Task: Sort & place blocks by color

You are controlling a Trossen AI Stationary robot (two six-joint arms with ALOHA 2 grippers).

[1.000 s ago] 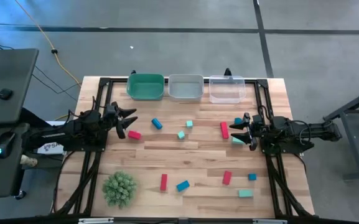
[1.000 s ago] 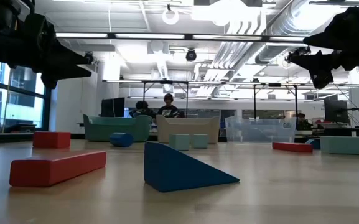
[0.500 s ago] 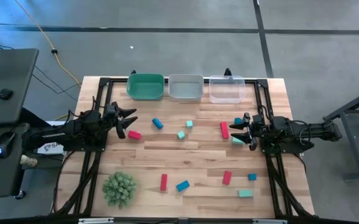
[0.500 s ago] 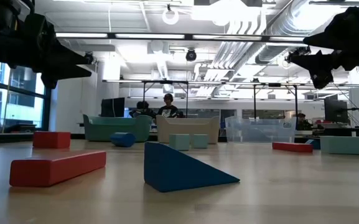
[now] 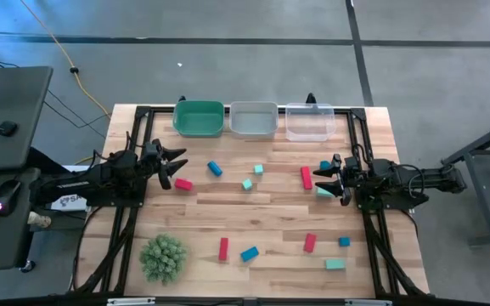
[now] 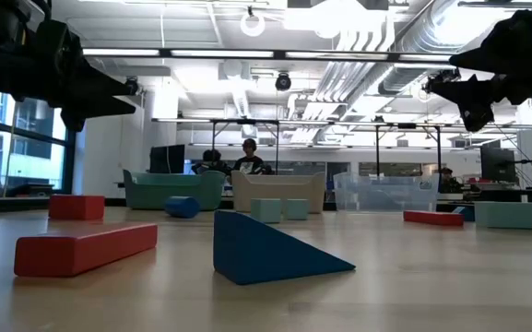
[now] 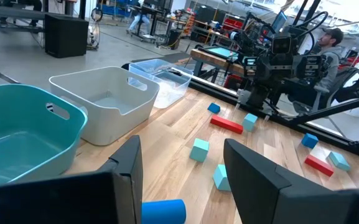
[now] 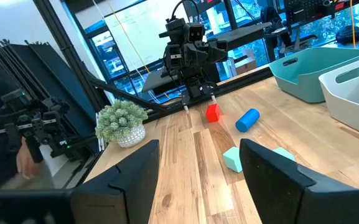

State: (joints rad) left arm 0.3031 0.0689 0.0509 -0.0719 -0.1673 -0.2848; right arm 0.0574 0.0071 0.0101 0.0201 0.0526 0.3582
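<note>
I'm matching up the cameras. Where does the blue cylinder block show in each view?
High view: blue cylinder block, below the green bin.
Low view, before the green bin.
Left wrist view, between that gripper's fingers.
Right wrist view, beside the red block.
Shared landmark: the green bin.

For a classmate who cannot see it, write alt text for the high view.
Red, blue and teal blocks lie scattered over a wooden table; a green bin, a grey bin and a clear bin line its far edge. The open left gripper and right gripper hover at the sides.
</note>
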